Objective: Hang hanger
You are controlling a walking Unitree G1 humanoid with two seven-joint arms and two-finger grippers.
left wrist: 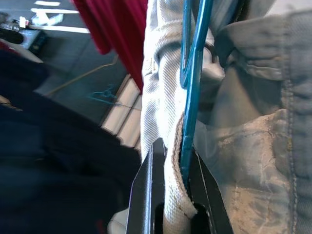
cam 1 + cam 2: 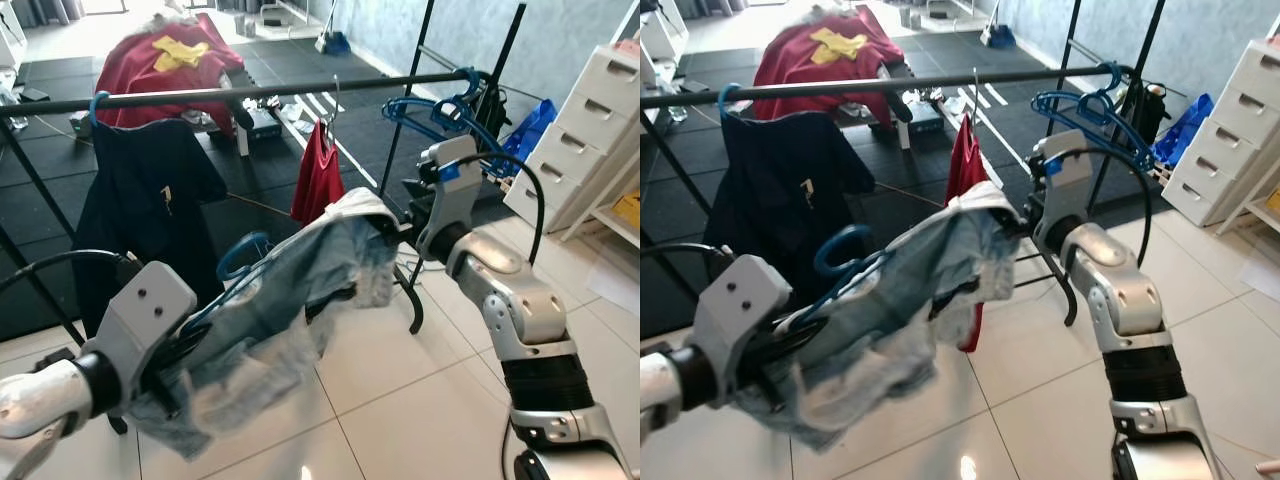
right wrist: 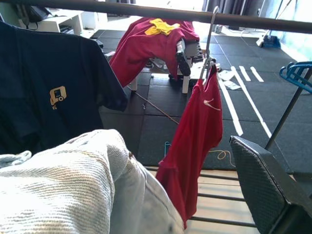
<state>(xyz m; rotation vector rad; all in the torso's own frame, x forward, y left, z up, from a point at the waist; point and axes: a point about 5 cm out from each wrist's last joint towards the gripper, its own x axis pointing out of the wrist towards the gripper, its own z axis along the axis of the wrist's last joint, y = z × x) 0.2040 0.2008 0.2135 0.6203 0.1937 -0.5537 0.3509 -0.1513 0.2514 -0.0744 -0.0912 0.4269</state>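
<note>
A black clothes rail (image 2: 250, 93) runs across in front of me at chest height. A pale denim garment (image 2: 290, 300) on a blue hanger (image 2: 240, 255) is stretched between my two arms below the rail. My left gripper (image 1: 178, 195) is shut on the hanger's blue wire (image 1: 192, 97) and a fold of denim. My right gripper (image 2: 405, 232) is at the garment's far end, under the rail; it looks open, one black finger (image 3: 263, 185) bare and the denim (image 3: 73, 185) draped over the other side.
A navy T-shirt (image 2: 140, 200) and a red top (image 2: 318, 175) hang on the rail, with a gap between them. Several empty blue hangers (image 2: 440, 110) crowd its right end. White drawers (image 2: 590, 130) stand at the right; a red cloth (image 2: 170, 60) lies behind.
</note>
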